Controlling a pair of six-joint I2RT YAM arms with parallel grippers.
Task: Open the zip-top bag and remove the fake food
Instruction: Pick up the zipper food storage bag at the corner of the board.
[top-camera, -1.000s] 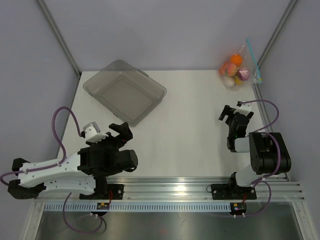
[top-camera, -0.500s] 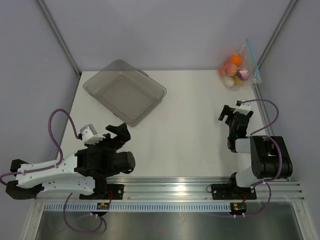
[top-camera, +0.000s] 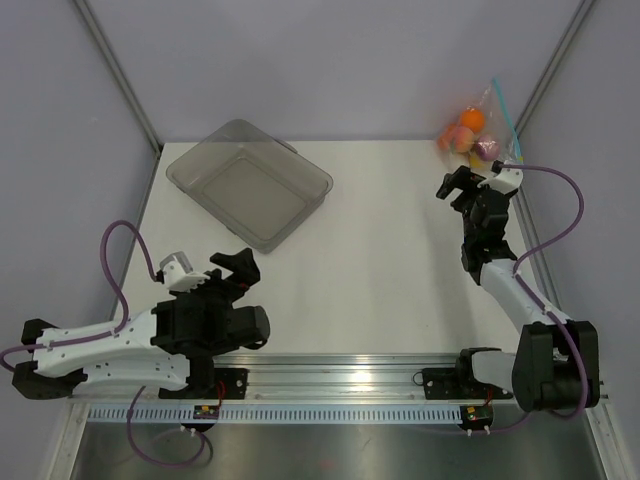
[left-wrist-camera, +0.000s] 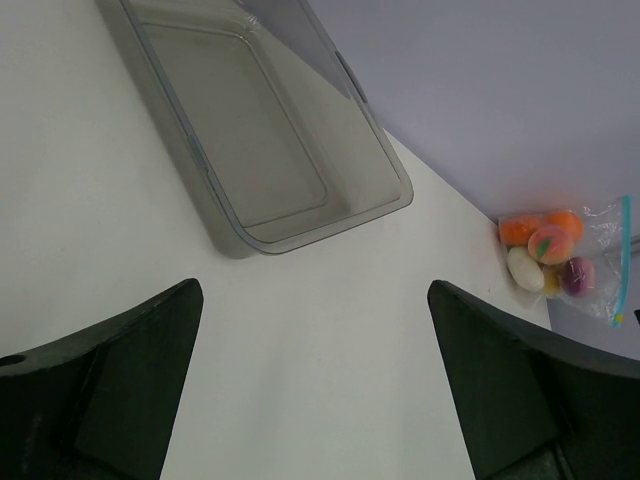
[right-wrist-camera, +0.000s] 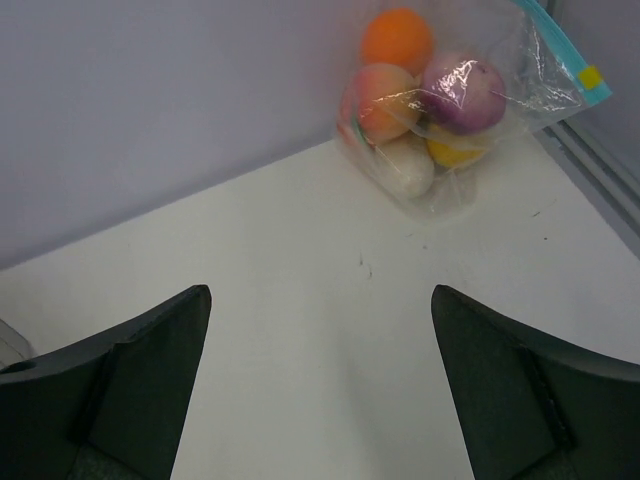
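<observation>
The zip-top bag (top-camera: 482, 135) leans against the back wall in the far right corner, its blue-teal zip strip (top-camera: 505, 112) up and to the right. It looks zipped shut. It holds the fake food: an orange ball (right-wrist-camera: 397, 38), a peach (right-wrist-camera: 385, 90), a purple piece (right-wrist-camera: 462, 92), a white piece (right-wrist-camera: 405, 165) and a yellow bit (right-wrist-camera: 450, 152). My right gripper (top-camera: 458, 185) is open and empty just in front of the bag (right-wrist-camera: 450, 100), apart from it. My left gripper (top-camera: 245, 272) is open and empty at the near left, far from the bag (left-wrist-camera: 565, 265).
A grey translucent tray (top-camera: 300, 165) stands at the back left, also in the left wrist view (left-wrist-camera: 270, 140). Enclosure walls close the back and sides. A metal frame post (top-camera: 545, 90) runs beside the bag. A rail crosses the near edge.
My right arm has stretched out toward the far right corner, bringing its open gripper close to the bag. The left arm has barely shifted.
</observation>
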